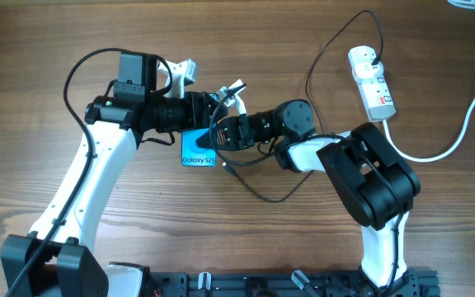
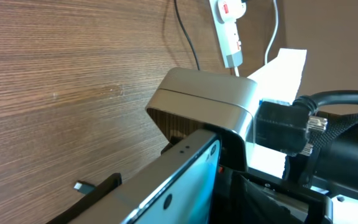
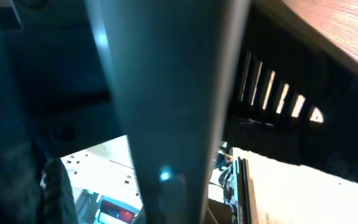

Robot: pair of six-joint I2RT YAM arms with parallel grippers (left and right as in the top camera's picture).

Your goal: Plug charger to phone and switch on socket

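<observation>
The phone (image 1: 198, 153) is held above the wood in my left gripper with its teal screen and white text strip showing; its upper half is hidden under both grippers. My left gripper (image 1: 208, 114) reaches in from the left. In the left wrist view the phone (image 2: 188, 177) fills the space at the jaws, which are mostly hidden. My right gripper (image 1: 219, 130) meets it from the right, and its black fingertip shows against the screen. The charger (image 1: 258, 195), a thin black cable, loops from the socket (image 1: 372, 82) down towards the right gripper. A small metal connector tip (image 2: 81, 185) shows beside the phone's edge. The socket (image 2: 227, 31) shows its red switch marks.
A thick white cord (image 1: 460, 124) curves from the socket to the table's back right corner. A blurred grey bar (image 3: 166, 93) fills the middle of the right wrist view. The arm bases stand along the front edge.
</observation>
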